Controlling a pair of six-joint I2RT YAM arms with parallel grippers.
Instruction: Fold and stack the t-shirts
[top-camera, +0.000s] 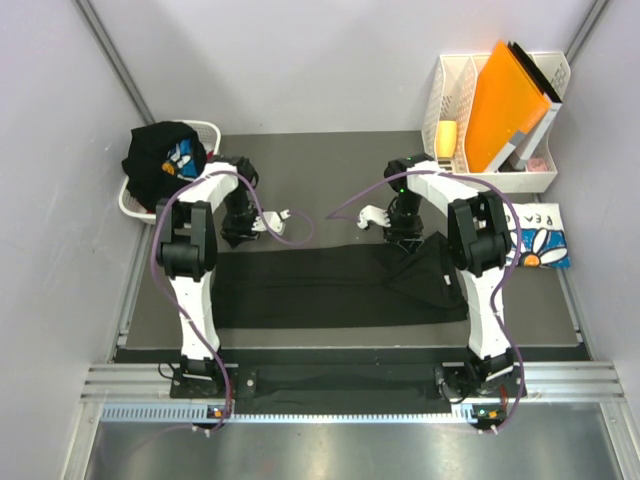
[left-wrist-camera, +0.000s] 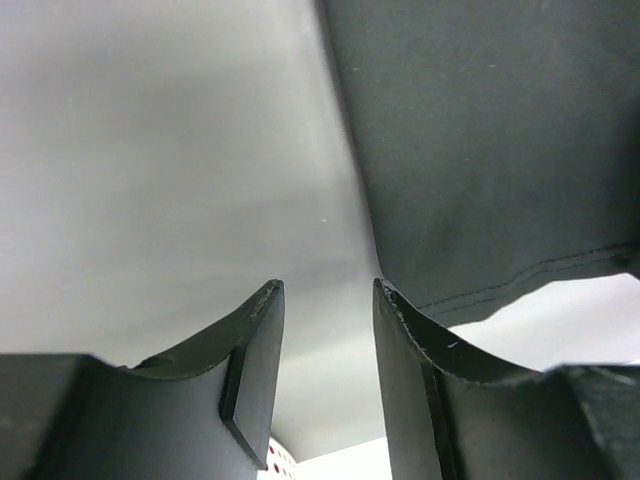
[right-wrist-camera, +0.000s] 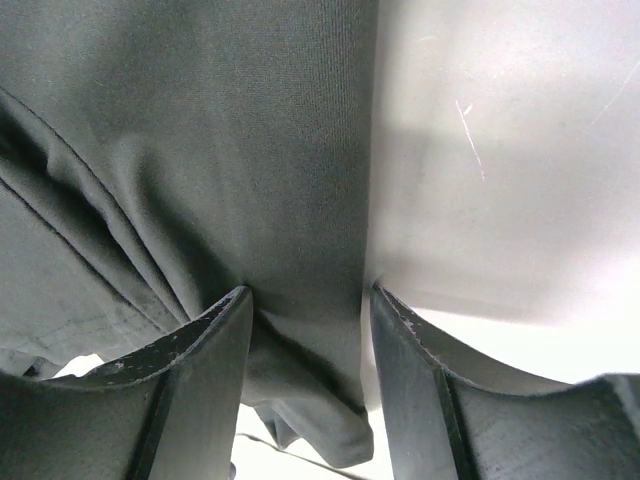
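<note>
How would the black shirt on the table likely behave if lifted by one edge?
Probably floppy: the shirt lies flat as a long strip, and the right wrist view shows soft creases. Lifted at one point, it would likely sag and lose its fold. It looks thin, so a push would probably bunch it rather than slide it.

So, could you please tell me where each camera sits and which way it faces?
Top external: above and behind the arms, looking down on the table and tee; both arms show.
Left wrist: on the left arm, facing table and tee hem; its jaws show, apart.
Right wrist: on the right arm, facing tee folds lying between its jaws.
All share the tee.
</note>
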